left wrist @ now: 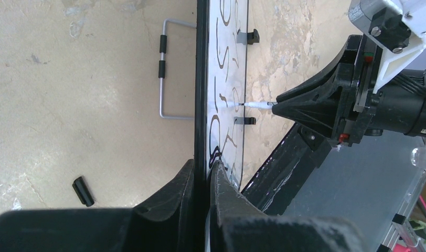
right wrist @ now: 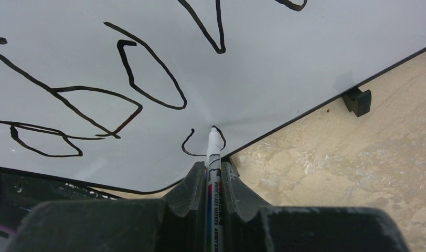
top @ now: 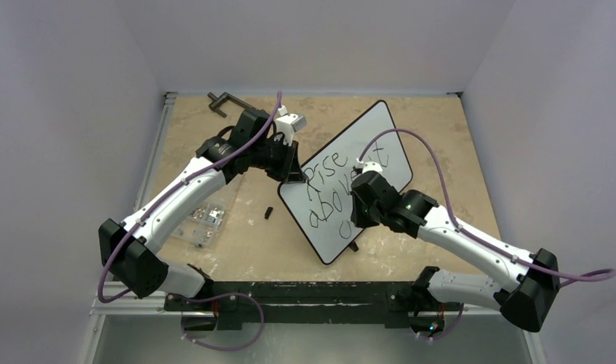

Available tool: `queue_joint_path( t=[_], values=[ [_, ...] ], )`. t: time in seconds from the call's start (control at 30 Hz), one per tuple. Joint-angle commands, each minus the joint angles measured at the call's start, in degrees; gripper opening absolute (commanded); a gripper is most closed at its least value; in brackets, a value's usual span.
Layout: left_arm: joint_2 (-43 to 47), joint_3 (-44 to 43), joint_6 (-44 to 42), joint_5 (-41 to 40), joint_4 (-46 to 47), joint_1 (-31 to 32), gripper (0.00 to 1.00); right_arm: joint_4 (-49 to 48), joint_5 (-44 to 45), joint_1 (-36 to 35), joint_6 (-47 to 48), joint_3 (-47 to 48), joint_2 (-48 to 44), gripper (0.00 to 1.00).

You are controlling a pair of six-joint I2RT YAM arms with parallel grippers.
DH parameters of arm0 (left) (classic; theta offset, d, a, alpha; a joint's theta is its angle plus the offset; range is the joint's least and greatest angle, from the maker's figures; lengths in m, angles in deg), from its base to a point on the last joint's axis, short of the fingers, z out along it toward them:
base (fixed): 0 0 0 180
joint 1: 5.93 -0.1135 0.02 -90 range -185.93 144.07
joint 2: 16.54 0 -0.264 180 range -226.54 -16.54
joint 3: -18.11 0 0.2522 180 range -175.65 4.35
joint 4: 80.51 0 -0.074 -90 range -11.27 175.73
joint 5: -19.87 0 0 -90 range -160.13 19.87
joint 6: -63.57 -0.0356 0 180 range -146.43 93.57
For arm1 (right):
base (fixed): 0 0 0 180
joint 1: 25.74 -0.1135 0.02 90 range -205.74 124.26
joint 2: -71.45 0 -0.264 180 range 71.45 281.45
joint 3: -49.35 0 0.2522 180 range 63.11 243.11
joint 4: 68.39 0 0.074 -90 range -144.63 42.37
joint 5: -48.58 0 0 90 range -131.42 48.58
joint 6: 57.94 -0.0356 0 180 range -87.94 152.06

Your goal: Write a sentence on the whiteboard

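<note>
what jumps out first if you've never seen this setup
A whiteboard set diagonally in the middle of the table, scrawled with big black words starting "Rise above". The left jaws clamp its edge, while the right jaws hold a marker, its tip touching the board near its lower rim.

The whiteboard (right wrist: 305, 47) is smooth and glossy, the table (right wrist: 358, 173) rough and matt, the wire stand (left wrist: 161, 94) bare metal.

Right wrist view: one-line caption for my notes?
Right gripper, jaws shut on a marker, tip touching the whiteboard at a stroke of the sentence, near the rim.
</note>
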Motion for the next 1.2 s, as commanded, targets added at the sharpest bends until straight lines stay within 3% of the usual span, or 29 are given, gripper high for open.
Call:
queue_joint_path(
  t=[0.0, 0.57, 1.17],
  values=[
    [-0.5, -0.8, -4.0, -9.3, -1.6, -0.9, 0.0, -5.8, 0.3, 0.0, -0.3, 3.0, -1.3, 0.0],
    [-0.6, -0.8, -4.0, -9.3, -1.6, -0.9, 0.0, -8.2, -5.2, -0.1, 0.0, 0.6, -2.1, 0.0],
    [-0.8, -0.7, -3.9, -9.0, -1.6, -0.9, 0.0, -4.2, 2.9, -0.1, -2.3, -1.9, -1.3, 0.0]
  ],
)
